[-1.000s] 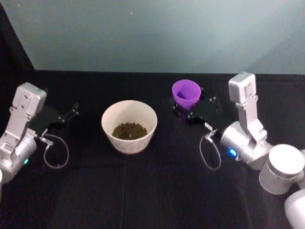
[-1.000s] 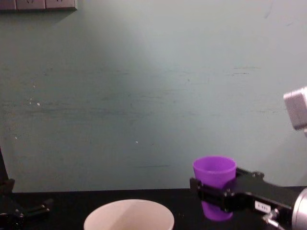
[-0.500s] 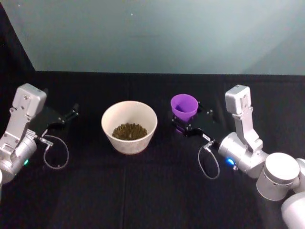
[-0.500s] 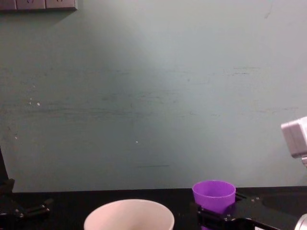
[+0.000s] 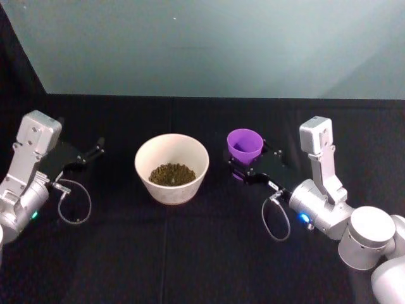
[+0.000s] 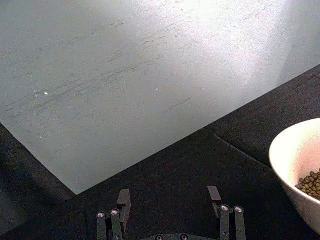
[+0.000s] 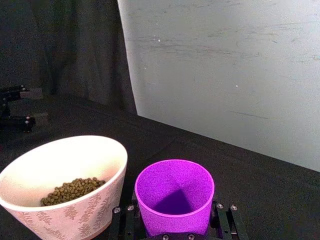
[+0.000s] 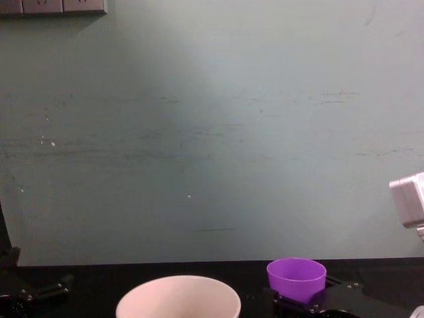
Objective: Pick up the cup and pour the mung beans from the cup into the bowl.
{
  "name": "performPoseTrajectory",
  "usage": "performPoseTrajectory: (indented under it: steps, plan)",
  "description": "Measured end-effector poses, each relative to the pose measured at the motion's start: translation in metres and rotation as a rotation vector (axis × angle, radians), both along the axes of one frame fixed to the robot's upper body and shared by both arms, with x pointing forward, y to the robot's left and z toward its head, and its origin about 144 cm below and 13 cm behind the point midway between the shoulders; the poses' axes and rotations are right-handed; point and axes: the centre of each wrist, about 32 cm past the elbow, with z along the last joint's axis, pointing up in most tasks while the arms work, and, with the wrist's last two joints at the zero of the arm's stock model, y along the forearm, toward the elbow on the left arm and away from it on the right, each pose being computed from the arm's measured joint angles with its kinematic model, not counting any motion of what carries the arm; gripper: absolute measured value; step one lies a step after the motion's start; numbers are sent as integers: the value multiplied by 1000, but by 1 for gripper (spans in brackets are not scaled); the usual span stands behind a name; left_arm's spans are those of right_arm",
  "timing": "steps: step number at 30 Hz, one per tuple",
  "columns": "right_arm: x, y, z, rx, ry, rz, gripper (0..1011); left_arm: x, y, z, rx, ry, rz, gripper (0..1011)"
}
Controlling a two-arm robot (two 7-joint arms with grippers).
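upright, purple cup [image 5: 245,145] clamped in the right gripper [image 5: 248,166], bowl [image 5: 171,166] with mung beans [image 5: 172,173] just left of it, left gripper [image 5: 88,154] parked, fingers apart

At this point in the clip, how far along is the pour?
Done: the mung beans lie in the bowl, and the purple cup looks empty and upright. In hand: the right gripper is shut on the cup, beside the bowl, low over the black table. Left: releasing the cup. The left gripper sits open, off to the bowl's left.
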Motion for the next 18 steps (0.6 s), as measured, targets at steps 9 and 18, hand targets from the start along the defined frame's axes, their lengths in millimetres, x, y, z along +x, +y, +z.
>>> performPoseTrajectory:
  steps: [9,18]
  plan:
    - [1,0,-2,2,10,1,735,0,0,0,0,0,0,1000]
    - [2,0,-3,-2,13,0,735,0,0,0,0,0,0,1000]
